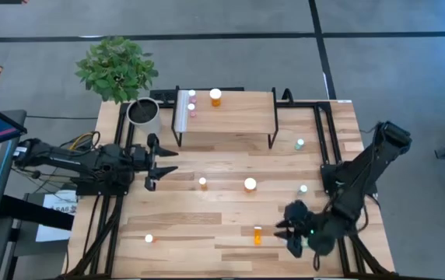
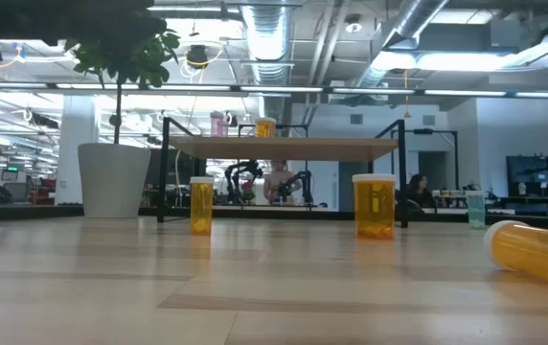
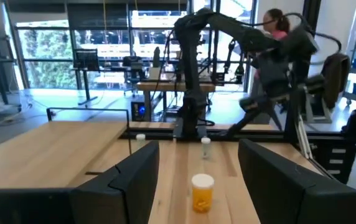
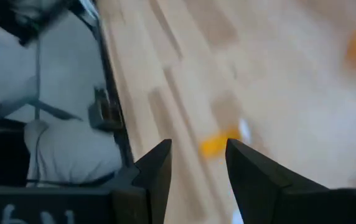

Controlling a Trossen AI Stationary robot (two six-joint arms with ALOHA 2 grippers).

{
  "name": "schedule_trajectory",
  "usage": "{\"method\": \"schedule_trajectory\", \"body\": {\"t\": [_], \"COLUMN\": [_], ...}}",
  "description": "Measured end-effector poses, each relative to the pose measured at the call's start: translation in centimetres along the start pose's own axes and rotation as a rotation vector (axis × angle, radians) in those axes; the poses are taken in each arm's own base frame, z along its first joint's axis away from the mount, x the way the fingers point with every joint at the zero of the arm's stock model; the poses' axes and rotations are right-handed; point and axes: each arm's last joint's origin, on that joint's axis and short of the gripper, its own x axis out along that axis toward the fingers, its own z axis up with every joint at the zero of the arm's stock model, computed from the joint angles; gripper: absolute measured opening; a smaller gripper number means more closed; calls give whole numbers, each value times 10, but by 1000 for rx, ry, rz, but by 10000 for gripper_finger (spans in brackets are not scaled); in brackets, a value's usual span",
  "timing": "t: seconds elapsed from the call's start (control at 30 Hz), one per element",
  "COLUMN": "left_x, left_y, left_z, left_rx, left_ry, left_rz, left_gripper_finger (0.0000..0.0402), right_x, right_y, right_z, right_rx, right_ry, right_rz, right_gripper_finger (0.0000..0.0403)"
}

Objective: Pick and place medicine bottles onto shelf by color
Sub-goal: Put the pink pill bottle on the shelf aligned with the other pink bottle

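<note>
The shelf (image 1: 226, 117) stands at the table's far middle and carries two small pink bottles (image 1: 192, 104) and one orange bottle (image 1: 215, 97). On the table stand a small orange bottle (image 1: 203, 183), a larger orange bottle (image 1: 250, 184), two pale green bottles (image 1: 300, 144) (image 1: 303, 189) and a small bottle (image 1: 148, 239) at the near left. An orange bottle (image 1: 257, 235) lies on its side near the front. My right gripper (image 1: 283, 233) is open and empty just right of that lying bottle (image 4: 218, 143). My left gripper (image 1: 168, 161) is open and empty at the table's left, pointing toward the standing orange bottle (image 3: 202, 190).
A potted plant in a grey-white pot (image 1: 143, 115) stands left of the shelf. Black frame rails (image 1: 327, 132) run along the table's right and left sides. People and other robot arms show in the room beyond the table.
</note>
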Motion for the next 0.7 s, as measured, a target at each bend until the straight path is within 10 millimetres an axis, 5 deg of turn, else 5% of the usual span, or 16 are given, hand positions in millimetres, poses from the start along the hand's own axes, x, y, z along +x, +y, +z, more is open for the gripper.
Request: {"method": "schedule_trajectory", "body": {"t": [0.33, 0.7], "left_x": [16, 27], "left_y": [-2, -4], "left_z": [-6, -13], "left_rx": [7, 2], "left_ry": [-8, 6], "left_rz": [0, -8], "left_gripper_finger": [208, 208], "right_x": [31, 48], "right_y": [-2, -12], "right_z": [-62, -62], "right_rx": [156, 117], "right_ry": [186, 190], "right_rz": [-147, -244], "right_gripper_finger": [173, 179]}}
